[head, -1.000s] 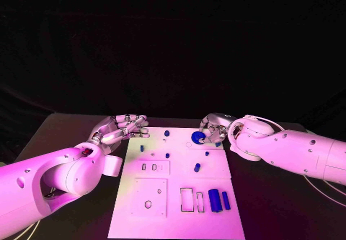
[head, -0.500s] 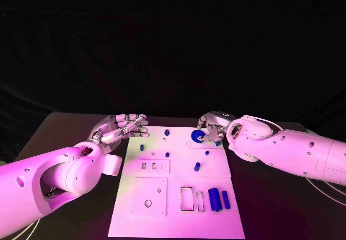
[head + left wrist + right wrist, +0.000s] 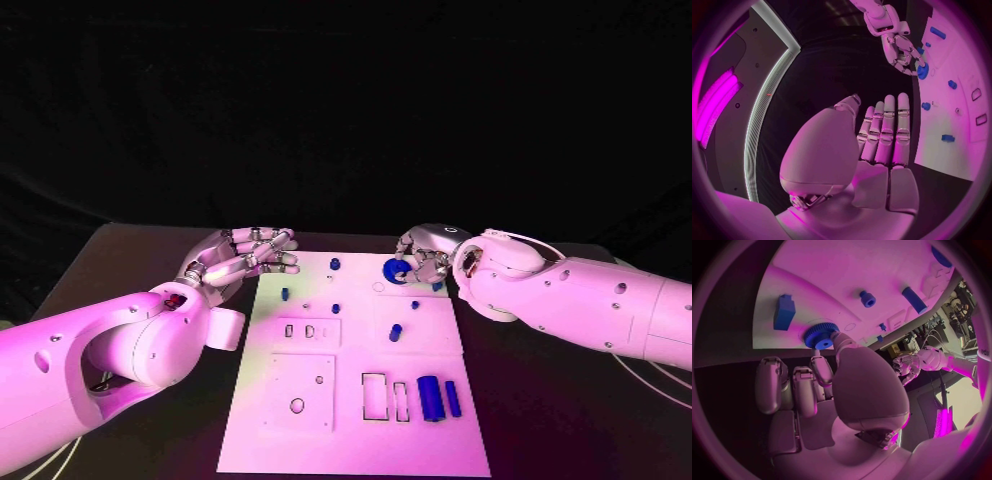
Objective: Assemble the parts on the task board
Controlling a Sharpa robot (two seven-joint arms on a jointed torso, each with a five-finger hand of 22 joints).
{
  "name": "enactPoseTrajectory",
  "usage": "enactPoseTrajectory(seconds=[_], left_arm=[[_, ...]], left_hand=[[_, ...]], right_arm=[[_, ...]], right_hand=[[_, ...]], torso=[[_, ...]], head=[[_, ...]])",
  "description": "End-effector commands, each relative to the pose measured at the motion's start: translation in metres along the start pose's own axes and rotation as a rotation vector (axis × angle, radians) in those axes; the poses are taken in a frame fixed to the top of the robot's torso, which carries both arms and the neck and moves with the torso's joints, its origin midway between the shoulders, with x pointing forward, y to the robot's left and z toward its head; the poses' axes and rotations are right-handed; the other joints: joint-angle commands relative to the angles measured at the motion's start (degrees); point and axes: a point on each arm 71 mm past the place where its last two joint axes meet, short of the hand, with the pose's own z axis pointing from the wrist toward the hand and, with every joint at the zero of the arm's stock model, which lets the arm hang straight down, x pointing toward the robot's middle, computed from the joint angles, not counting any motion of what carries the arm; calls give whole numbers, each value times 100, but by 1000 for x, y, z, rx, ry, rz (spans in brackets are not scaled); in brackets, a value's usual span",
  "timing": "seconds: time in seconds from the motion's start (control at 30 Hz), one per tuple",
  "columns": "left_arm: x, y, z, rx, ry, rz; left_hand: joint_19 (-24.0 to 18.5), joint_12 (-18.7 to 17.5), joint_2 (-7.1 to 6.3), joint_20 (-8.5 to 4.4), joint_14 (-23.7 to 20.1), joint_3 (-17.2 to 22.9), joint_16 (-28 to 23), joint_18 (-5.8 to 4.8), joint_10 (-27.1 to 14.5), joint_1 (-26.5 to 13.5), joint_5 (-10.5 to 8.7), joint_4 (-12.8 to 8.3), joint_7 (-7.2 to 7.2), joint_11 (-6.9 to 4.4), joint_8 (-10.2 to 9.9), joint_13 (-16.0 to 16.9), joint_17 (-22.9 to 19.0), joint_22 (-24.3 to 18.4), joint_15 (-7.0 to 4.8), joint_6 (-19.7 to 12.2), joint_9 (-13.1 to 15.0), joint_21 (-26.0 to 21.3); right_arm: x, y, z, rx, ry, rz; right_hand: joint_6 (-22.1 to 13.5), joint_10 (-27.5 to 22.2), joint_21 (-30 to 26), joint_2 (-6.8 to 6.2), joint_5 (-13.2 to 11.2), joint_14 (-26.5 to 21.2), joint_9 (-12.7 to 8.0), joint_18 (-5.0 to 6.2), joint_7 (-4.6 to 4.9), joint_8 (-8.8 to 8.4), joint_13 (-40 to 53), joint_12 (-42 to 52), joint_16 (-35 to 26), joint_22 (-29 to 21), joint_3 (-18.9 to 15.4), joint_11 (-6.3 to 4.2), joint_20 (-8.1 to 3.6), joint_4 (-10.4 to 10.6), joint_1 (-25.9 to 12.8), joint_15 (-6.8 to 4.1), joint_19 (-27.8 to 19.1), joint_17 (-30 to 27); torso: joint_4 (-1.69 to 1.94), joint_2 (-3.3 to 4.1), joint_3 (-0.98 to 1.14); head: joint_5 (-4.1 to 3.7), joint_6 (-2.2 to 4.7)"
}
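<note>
Right hand (image 3: 421, 257), curled over the task board's (image 3: 361, 425) far right corner, pinches a blue gear (image 3: 394, 270). Left hand (image 3: 238, 257) hovers empty beside the board's left edge, fingers straight and close together.

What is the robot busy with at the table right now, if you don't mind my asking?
It is assembling small blue parts on the white task board. The right hand holds a blue gear at the far right corner of the board, beside a small round hole there. The left hand holds nothing; it hangs at the board's far left edge with its fingers close together. Other blue pieces stand or lie across the board, among them two blue cylinders lying near the robot.
</note>
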Motion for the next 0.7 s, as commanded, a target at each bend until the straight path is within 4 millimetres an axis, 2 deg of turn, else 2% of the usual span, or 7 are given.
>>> enactPoseTrajectory(seconds=[0.03,0.23,0.4,0.53,0.57,0.63,0.7], left_arm=[[3,-1,0,2,26,-12],[3,-1,0,-1,30,-13],[2,-1,0,-3,31,-14],[2,-1,0,-5,31,-14],[2,-1,0,-5,32,-14],[2,-1,0,-6,32,-14],[2,-1,0,-6,32,-14]], left_hand=[[35,-14,1,-13,-9,29,37,70,9,-33,-19,-4,55,39,-32,-2,5,5,9,-27,-6,38],[35,-14,1,-13,-9,29,37,70,9,-33,-19,-4,55,39,-32,-2,5,5,9,-27,-6,38],[32,-18,5,-13,-13,36,37,69,7,-37,-20,1,57,41,-33,-3,9,8,10,-30,-7,43],[32,-18,5,-13,-13,36,37,69,7,-37,-20,1,57,41,-33,-3,9,8,10,-30,-7,43],[32,-18,5,-13,-13,36,37,69,7,-37,-20,1,57,41,-33,-3,9,8,10,-30,-7,43],[32,-18,5,-13,-13,36,37,69,7,-37,-20,1,57,41,-33,-3,9,8,10,-30,-7,43],[32,-18,5,-13,-13,36,37,69,7,-37,-20,1,57,41,-33,-3,9,8,10,-30,-7,43]], right_arm=[[5,1,1,0,50,-15],[7,0,1,3,63,-7],[7,-1,1,3,68,-1],[8,-1,2,2,76,0],[8,-1,2,0,77,0],[8,0,2,-3,69,2],[6,1,1,-9,39,-1]], right_hand=[[-45,-48,-18,-10,-22,511,-9,-84,10,-39,5,-11,31,147,10,6,-2,8,11,33,11,1105],[10,-28,-16,74,2,508,-13,-85,9,-31,31,12,30,159,53,8,6,20,-22,38,13,1099],[214,34,-7,297,128,508,-72,-88,-11,-83,99,79,33,193,270,-12,-3,15,-52,20,24,1109],[309,56,-12,422,72,513,-110,-87,-17,-125,139,115,40,199,418,-20,-7,8,-41,17,22,1133],[395,88,-3,466,-64,515,-123,-90,-46,-126,183,155,43,217,520,-43,-15,-12,8,1,31,1143],[483,93,-2,504,-600,517,-156,-90,-77,-157,208,176,45,230,767,-72,-43,-19,115,-31,34,1152],[570,87,2,461,-653,520,-172,-92,-96,-162,213,181,48,244,939,-87,-56,-23,145,-41,41,1164]], torso=[[-1,3,2],[0,0,2],[-3,2,2],[-7,0,3],[-3,1,2],[2,2,2],[0,2,2]], head=[[9,-3],[6,-7],[10,3],[8,9],[5,6],[6,1],[9,3]])
